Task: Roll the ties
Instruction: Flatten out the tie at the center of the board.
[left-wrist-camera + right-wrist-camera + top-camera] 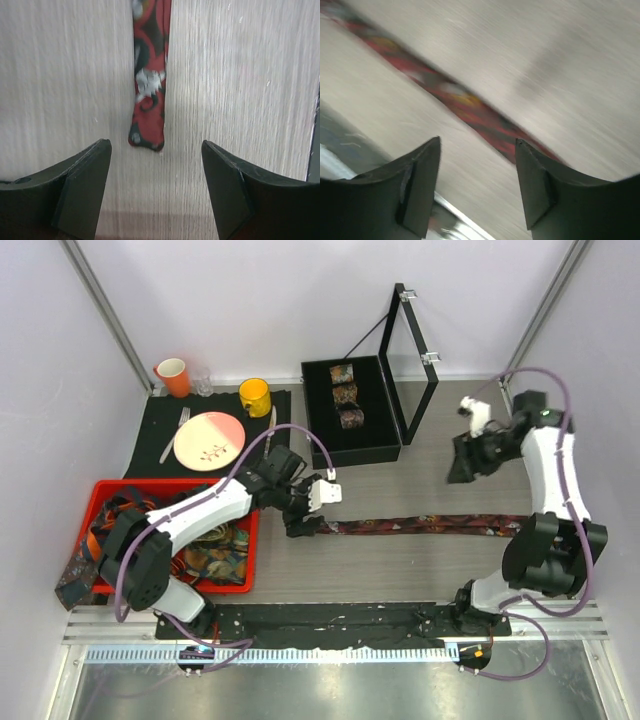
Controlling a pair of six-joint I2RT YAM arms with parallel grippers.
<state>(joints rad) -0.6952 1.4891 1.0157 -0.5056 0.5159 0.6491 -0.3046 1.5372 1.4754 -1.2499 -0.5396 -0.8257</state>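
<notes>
Top external view, from the left: a red plastic bin (175, 486) sits on the grey wood-grain bench (400, 570) with a heap of loose patterned fabric neckties (215, 555) inside it, and one dark patterned necktie (80, 575) draped over its left wall. Behind the bin lies a black placemat (150, 425) with a pink round plate (208, 440), an orange cup (173, 376) and a yellow mug (254, 396). Just right of the bin, the left arm reaches to the narrow end of a long dark red patterned necktie (430, 526), which lies flat across the bench toward the right arm.

Left wrist view: the left end effector (154, 150) has its fingers wide apart and holds nothing. The tie's narrow tip lies on the bench just ahead, in line with the gap, touching neither finger.

Farther right and back, an open black rectangular box (385, 410) holds three rolled neckties (345, 395) in a row, its lid standing up.

Right wrist view, blurred: the right end effector (477, 142) is also spread and empty, raised above the bench, with the red tie running diagonally below it
</notes>
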